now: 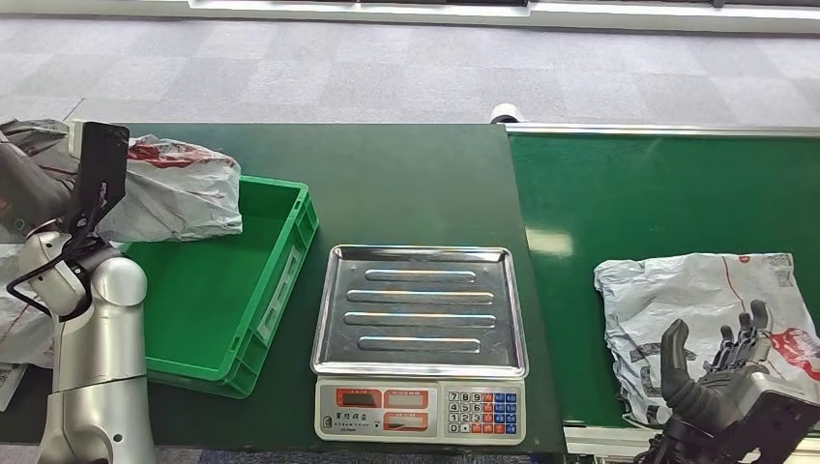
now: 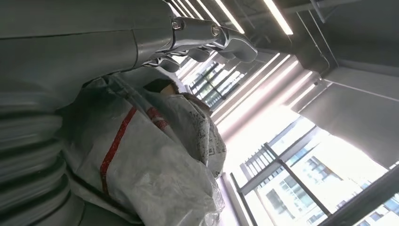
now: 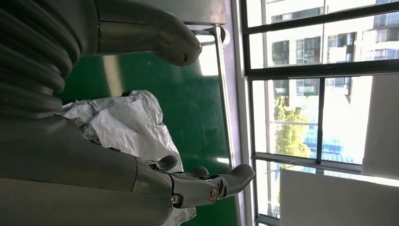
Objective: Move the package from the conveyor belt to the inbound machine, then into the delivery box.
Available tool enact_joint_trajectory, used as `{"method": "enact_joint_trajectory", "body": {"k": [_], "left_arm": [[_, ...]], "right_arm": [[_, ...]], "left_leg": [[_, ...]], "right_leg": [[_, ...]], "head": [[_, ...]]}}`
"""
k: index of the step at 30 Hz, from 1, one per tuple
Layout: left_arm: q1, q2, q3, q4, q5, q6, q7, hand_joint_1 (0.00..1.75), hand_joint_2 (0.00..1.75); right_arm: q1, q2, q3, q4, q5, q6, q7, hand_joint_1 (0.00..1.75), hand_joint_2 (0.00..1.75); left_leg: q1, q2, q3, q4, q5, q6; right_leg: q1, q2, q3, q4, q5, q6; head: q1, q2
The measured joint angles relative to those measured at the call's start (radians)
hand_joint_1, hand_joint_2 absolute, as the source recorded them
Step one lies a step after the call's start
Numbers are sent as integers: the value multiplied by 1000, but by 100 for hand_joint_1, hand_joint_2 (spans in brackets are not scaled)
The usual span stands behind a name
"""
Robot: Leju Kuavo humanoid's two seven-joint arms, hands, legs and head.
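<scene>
A: Why does the right hand (image 1: pixel 732 372) hover, fingers spread and holding nothing, over the package (image 1: pixel 698 307) on the conveyor belt (image 1: pixel 638 203)?

B: Likely lining up a grab; the scale (image 1: pixel 420 340) waits alongside.

A: And farther off?

B: The left hand (image 2: pixel 197 42) grips a crumpled grey bag (image 1: pixel 179 188), red-marked, over the green box (image 1: pixel 208 280).

On the surface (image 1: pixel 406 174) in front of you, the weighing scale (image 1: pixel 421 333) sits at the centre, its keypad toward you. The crate (image 1: pixel 218 290) stands just left of the scale. A package (image 1: pixel 174 188) hangs over the crate's far left corner, held by your left hand (image 2: pixel 188 42). The conveyor belt (image 1: pixel 667 193) runs along the right of the surface, touching its edge. A second package (image 1: pixel 701 300) lies on the belt's near part, with your right hand (image 1: pixel 720 372) over its near edge, fingers apart.
</scene>
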Motion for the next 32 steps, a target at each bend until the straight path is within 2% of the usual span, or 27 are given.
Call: {"method": "enact_joint_trajectory", "body": {"k": [4, 8, 13, 18, 20, 25, 30, 32], "left_arm": [[18, -16, -10, -37, 187, -118, -82, 0, 175], [47, -23, -42, -70, 284, -277, -93, 0, 175], [67, -8, -95, -57, 145, -487, 12, 0, 175], [75, 14, -140, 9, 52, -557, 23, 0, 175], [82, 22, -151, 27, 11, -541, 49, 0, 175], [88, 40, -154, 50, -108, -406, 172, 0, 175], [82, 49, -121, 72, -217, -209, 257, 0, 175], [77, 53, -101, 82, -252, -159, 275, 0, 175]], "right_arm": [[0, 0, -1, 0, 1, 7, -5, 0, 175], [0, 0, -4, 0, 2, 18, -8, 0, 175], [-10, 0, -5, 4, 9, 32, -2, 0, 175], [-24, -1, -5, 17, 12, 33, 6, 0, 175], [-23, -2, -5, 20, 12, 31, 6, 0, 175], [-22, -2, -5, 21, 12, 27, 6, 0, 175], [-21, -2, -5, 21, 14, 13, 14, 0, 175], [-20, -2, -5, 21, 17, 8, 18, 0, 175]], "left_leg": [[0, 0, 0, 0, 0, 0], [0, 0, 0, 0, 0, 0], [0, 1, 0, 0, 0, 0], [0, 1, 0, 0, 0, 0], [0, 1, 0, 0, 0, 0], [0, 1, 0, 0, 0, 0], [0, 1, -1, 0, 0, 0], [0, 1, -1, 0, 0, 0]], "right_leg": [[0, 0, 0, 0, 0, 0], [0, 0, -1, 0, 0, 0], [0, 0, -1, 0, 0, 0], [0, 1, -1, 0, 0, 0], [1, 1, -1, 0, 0, 0], [1, 1, -1, 0, 0, 0], [0, 1, -1, 0, 0, -1], [0, 1, -1, 0, 0, -1]], "head": [[0, 0], [0, 0], [0, 0], [0, 0], [0, 0], [0, 0], [0, 0], [0, 0]]}}
